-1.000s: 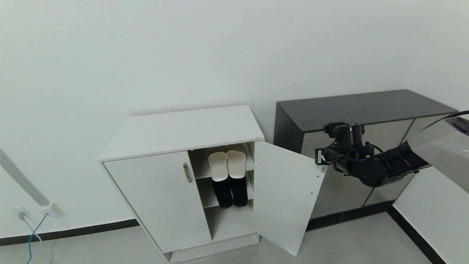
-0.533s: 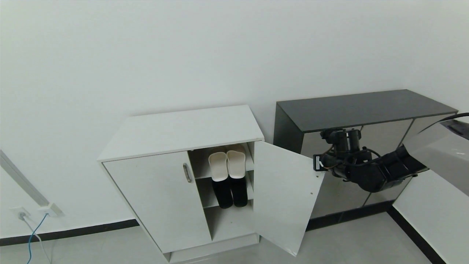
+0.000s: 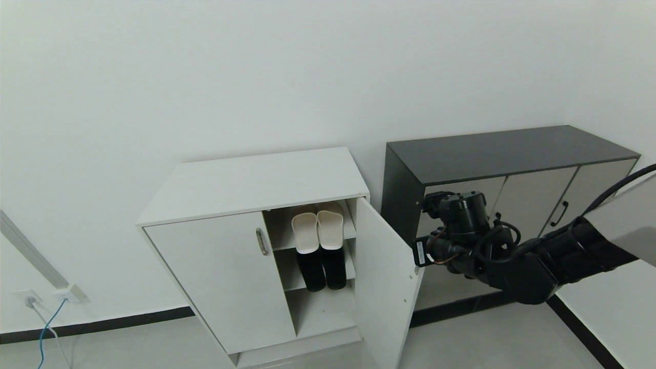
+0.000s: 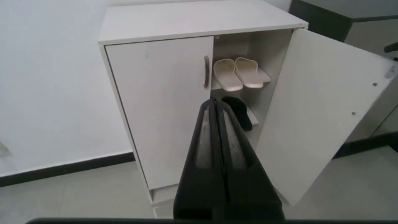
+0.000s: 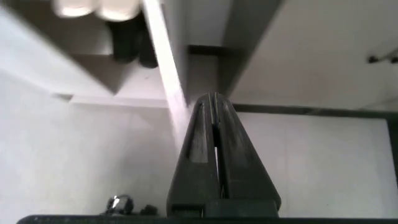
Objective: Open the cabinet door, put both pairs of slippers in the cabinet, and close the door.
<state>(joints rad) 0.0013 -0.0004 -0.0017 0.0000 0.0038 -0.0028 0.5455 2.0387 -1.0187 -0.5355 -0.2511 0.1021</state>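
The white cabinet stands against the wall with its left door shut and its right door partly open. Inside, a white pair of slippers rests on the upper shelf and a black pair on the shelf below. My right gripper is shut, its tip against the outer face of the right door near the free edge. In the left wrist view my left gripper is shut and holds nothing, in front of the cabinet and apart from it, with the white slippers beyond.
A dark low cabinet stands right of the white one, just behind my right arm. A wall socket with a blue cable is at the lower left. A white surface lies at the right edge. Bare floor runs along the front.
My right arm has moved left and down against the door. The right door has swung from wide open to a narrower angle, closer to the cabinet.
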